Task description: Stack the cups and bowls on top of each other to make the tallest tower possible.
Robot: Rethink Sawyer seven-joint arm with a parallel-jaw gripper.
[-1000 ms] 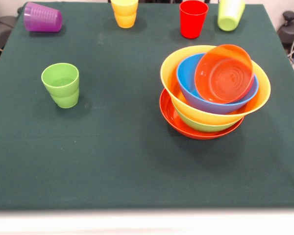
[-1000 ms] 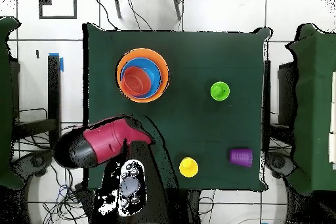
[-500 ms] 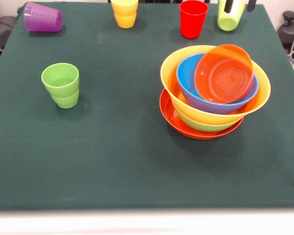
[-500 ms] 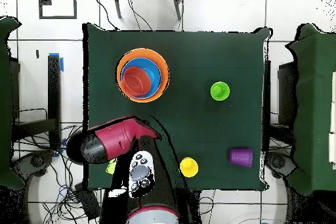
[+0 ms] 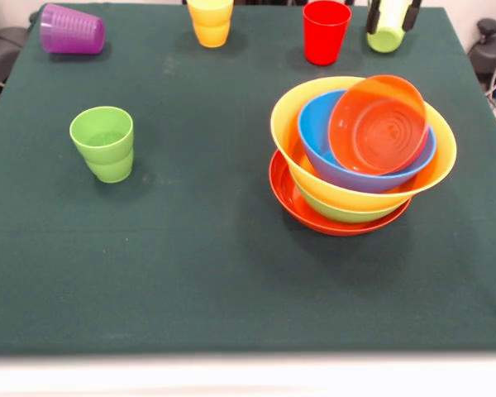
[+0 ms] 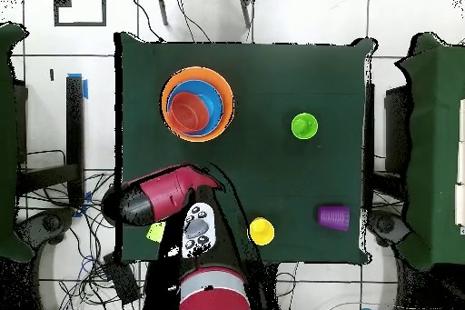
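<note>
Straddling the light green cup (image 5: 388,31) at the bench's (image 5: 207,273) far right corner, the jaws of the gripper (image 5: 392,16) stand spread in the front view, one dark finger on each side of the cup; whether they touch its wall cannot be told. Along the same far edge stand the red cup (image 5: 326,31) and the yellow cup (image 5: 210,21), with the purple cup (image 5: 71,30) lying on its side at the far left corner. A second green cup (image 5: 104,142) stands upright toward the left edge. Near the right edge sits the tower (image 5: 362,157): red-orange bowl at the bottom, green, orange-yellow and blue nested above, the small orange bowl (image 5: 377,123) tilted inside the blue.

From overhead, the red arm (image 6: 163,195) covers the corner nearest the robot, partly hiding that cup; the bowl pile (image 6: 197,103) lies well apart from it.

Judging by this, the step in hand is grasping the first cup. Next, the jaws need to close squarely, lift clear, and carry it onto the tilted orange bowl, which may offer a poor seat.
</note>
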